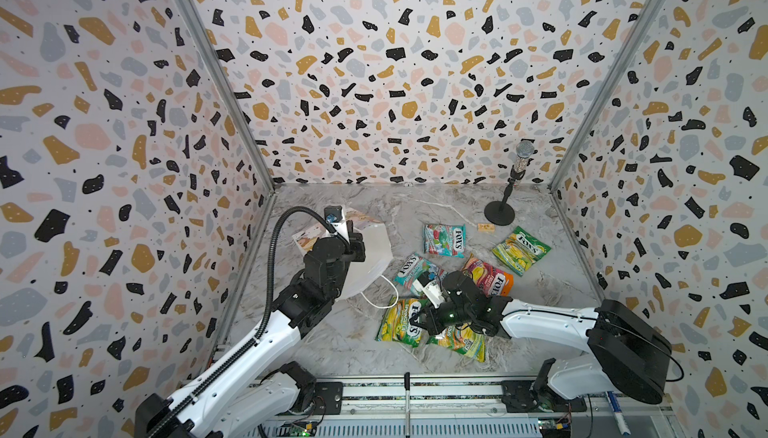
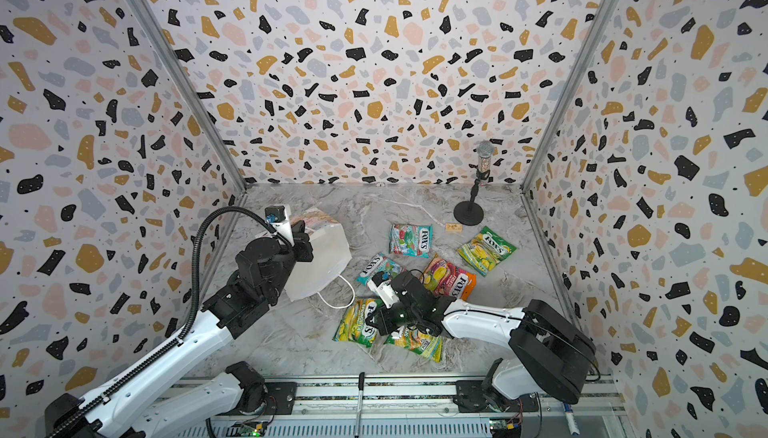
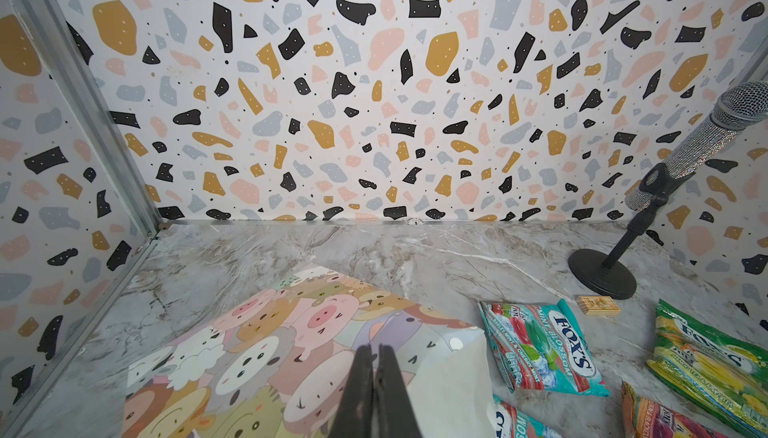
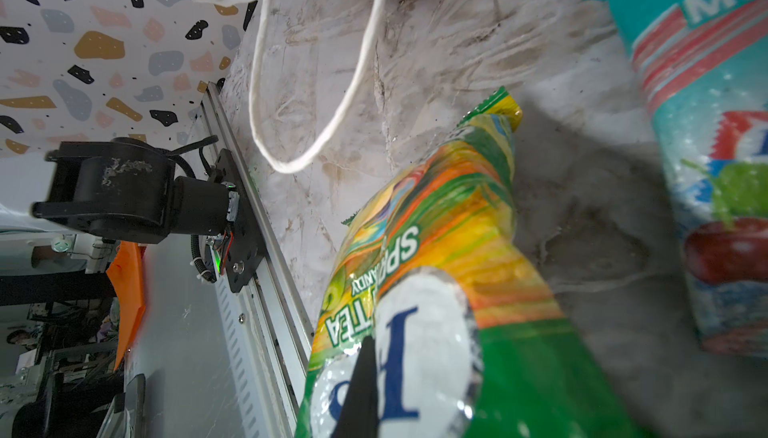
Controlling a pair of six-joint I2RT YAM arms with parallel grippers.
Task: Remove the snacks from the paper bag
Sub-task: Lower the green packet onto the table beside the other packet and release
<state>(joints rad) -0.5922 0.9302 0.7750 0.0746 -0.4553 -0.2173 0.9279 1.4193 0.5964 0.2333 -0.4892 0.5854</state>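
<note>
The white paper bag (image 1: pixel 371 258) lies tilted at the left, mouth and cord handle (image 1: pixel 376 299) toward the front. Its colourful cartoon side (image 3: pixel 266 357) faces the back. My left gripper (image 3: pixel 374 349) is shut, pinching a fold at the bag's upper end (image 1: pixel 358 244). Several FOX'S snacks lie on the marble table: two teal-red packets (image 1: pixel 444 240) (image 1: pixel 409 270), an orange-pink one (image 1: pixel 488 275) and a green-yellow one (image 1: pixel 520 251). My right gripper (image 1: pixel 417 321) is shut on another green-yellow packet (image 4: pixel 436 223) at the front. One more packet (image 1: pixel 461 342) lies under that arm.
A glittery microphone on a black round stand (image 1: pixel 510 190) stands at the back right, with a small wooden box (image 1: pixel 485 228) beside its base. Patterned walls close in three sides. A metal rail (image 1: pixel 415 390) runs along the front edge.
</note>
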